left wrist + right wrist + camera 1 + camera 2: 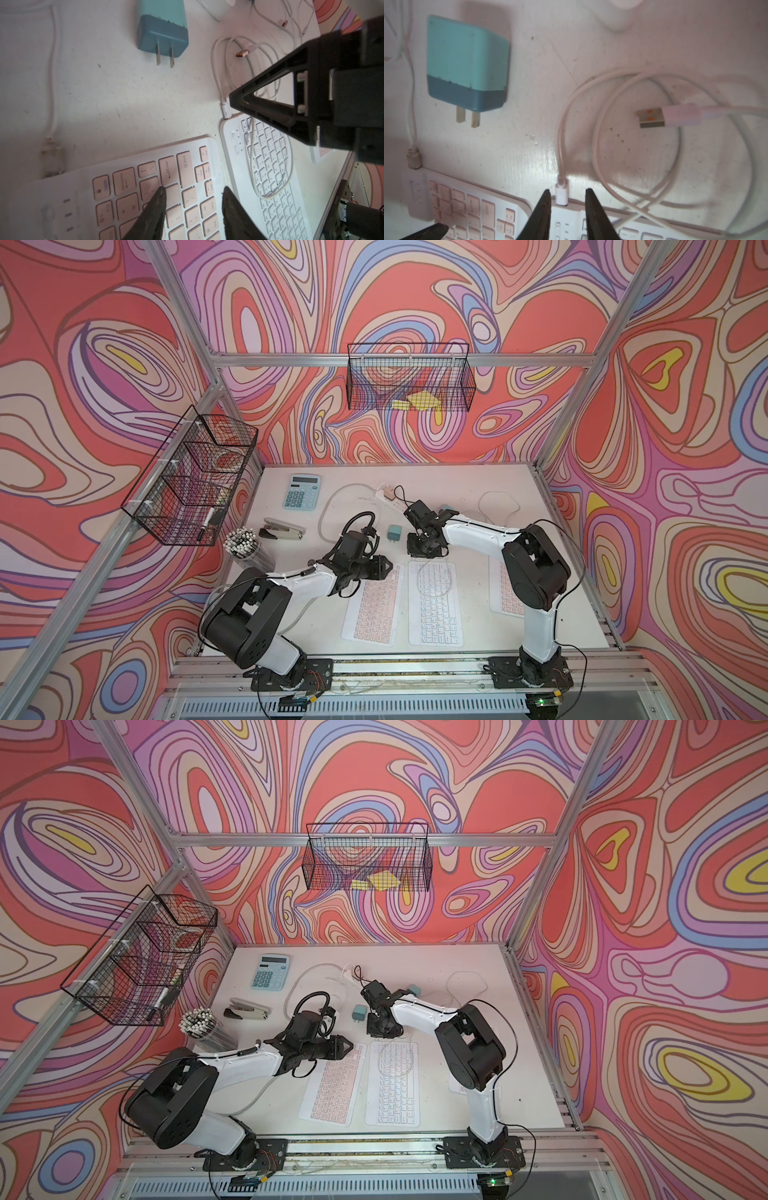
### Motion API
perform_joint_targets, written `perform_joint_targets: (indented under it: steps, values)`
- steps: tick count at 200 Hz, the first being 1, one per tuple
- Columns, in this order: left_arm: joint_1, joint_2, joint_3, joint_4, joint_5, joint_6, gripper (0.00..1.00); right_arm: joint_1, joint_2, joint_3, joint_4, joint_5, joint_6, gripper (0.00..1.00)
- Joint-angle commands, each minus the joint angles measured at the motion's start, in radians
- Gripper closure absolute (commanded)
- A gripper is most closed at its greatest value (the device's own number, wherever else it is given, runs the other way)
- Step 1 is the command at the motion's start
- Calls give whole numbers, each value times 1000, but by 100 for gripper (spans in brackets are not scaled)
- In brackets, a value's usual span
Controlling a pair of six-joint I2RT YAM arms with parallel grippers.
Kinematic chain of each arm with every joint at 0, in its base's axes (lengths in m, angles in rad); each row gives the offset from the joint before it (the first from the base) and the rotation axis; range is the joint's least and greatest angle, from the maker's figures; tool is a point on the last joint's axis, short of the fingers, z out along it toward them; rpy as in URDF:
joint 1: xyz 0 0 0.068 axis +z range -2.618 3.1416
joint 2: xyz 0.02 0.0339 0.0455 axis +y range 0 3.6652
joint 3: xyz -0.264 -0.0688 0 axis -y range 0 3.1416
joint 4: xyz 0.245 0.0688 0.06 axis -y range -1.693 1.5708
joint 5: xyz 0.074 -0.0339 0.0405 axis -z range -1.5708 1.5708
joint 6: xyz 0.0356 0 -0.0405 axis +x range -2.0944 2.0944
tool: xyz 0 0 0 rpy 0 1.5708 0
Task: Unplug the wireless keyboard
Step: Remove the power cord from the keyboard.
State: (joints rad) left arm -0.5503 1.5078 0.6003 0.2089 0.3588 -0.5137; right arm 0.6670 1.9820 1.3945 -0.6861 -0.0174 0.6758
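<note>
Work here on the white keyboard [434, 605], flat on the table [476, 626], middle one of three in both top views. Looks thin, light and smooth underneath, so likely to slide or tip up at a corner if tugged without being steadied.

Fed through a small white connector [561, 195] seated in the white keyboard's far edge, near the corner next to the pink keyboard [467, 209]. Best taken by that hard connector shell, not by the cord. Short, stiff and probably slick, so easy to lose from a shallow pinch. Should come straight out, directly away from the white keyboard's edge, to spare the port.

Trailing from the connector, a thin white cable [596, 145]: limp, coiled beyond the white keyboard's far edge and partly back over its keys. Ends in a free USB plug [652, 117], attached to nothing.

Straddled by the right gripper [568, 190], fingers narrowly apart, one on either side of the connector. Daylight on both sides, so nothing gripped yet.

Just beside the white keyboard, above the pink keyboard's keys, the left gripper [193, 188], fingers moderately spread and empty. Would probably need to shift across to hold the white keyboard down.

Beyond the white keyboard's far edge, a teal wall charger [467, 62], prongs bare, unconnected.
</note>
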Motion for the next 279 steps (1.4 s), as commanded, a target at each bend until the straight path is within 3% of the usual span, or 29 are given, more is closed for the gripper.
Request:
perform_joint_targets:
  steps: [1,42,185,218,258,279]
  values:
    - [-3,-12,-16,64,12,-6,54,23,28,32,-50,33,33,67]
    - [-4,-15,-28,75,13,7,54,37,79,73,-88,47,42,67]
    - [-9,-9,-23,101,79,4,55,59,170,156,-180,123,79,87]
    - [-45,-24,-26,102,107,35,56,56,183,147,-135,103,98,88]
    - [-159,-84,-40,52,101,190,55,46,165,112,-77,88,100,89]
    - [-186,-117,-103,110,98,228,54,40,146,81,-37,73,95,89]
